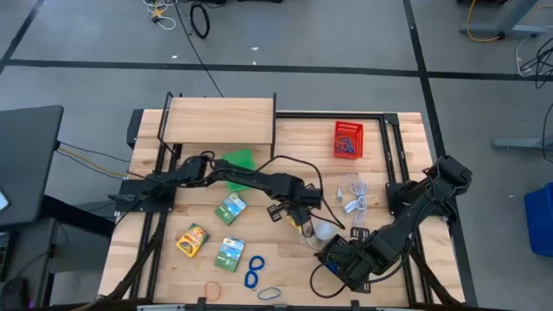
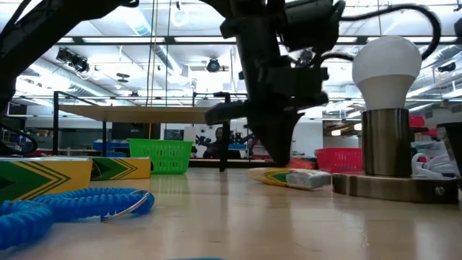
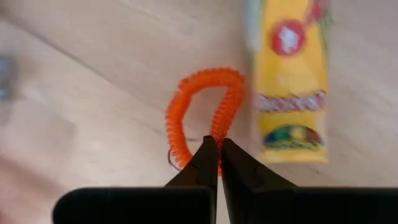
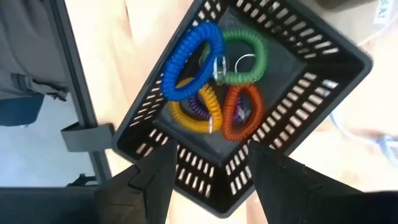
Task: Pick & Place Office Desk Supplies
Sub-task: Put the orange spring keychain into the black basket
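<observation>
Our left gripper (image 3: 219, 163) is pinched tight on the orange loop (image 3: 202, 112), just above the table (image 1: 397, 147) mid-front. The loop is held just off the wood, just beside a yellow packet (image 3: 290, 81). In the high view that gripper (image 1: 300, 218) sits near the white bulb (image 1: 324, 230).

Our right gripper (image 4: 208, 168) is half open around the near wall of the black basket (image 4: 311, 81), at the table's front right. Inside it we see 5 loops: blue (image 4: 189, 59), green (image 4: 249, 56), yellow (image 4: 193, 118), purple (image 4: 202, 102) and orange-red (image 4: 239, 115).

More packets (image 1: 230, 208) and blue loops (image 1: 253, 271) lie front left. Red basket (image 1: 348, 139) back right, green basket (image 1: 238, 161) under the left arm.
</observation>
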Tool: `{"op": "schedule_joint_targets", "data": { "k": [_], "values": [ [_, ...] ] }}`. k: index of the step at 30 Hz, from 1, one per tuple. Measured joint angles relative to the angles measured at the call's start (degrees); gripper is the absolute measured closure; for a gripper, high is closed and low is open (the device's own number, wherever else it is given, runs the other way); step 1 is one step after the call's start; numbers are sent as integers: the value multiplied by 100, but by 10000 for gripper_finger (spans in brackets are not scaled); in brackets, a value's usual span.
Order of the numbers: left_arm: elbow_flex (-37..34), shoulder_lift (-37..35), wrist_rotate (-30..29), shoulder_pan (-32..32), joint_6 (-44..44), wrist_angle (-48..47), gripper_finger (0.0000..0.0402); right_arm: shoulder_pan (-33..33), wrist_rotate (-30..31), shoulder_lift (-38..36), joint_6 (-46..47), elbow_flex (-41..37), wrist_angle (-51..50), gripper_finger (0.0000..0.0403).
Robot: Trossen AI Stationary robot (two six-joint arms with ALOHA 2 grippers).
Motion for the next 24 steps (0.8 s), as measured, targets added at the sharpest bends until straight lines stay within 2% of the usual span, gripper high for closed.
{"op": "schedule_joint_targets", "data": {
  "k": [9, 17, 20, 24],
  "values": [
    [3, -196, -336, 302, -253, 39, 395, 0, 165, 0, -90, 0, 1, 195],
    [13, -665, -266, 312, -290, -49, 395, 9, 835, -1, -207, -2, -33, 195],
    [14, -931, 81, 325, -453, -127, 395, 57, 1139, 0, -328, -2, 9, 195],
    [14, -1326, 837, 306, -721, -244, 395, 191, 1476, 0, -541, -2, 148, 195]
  ]
}}
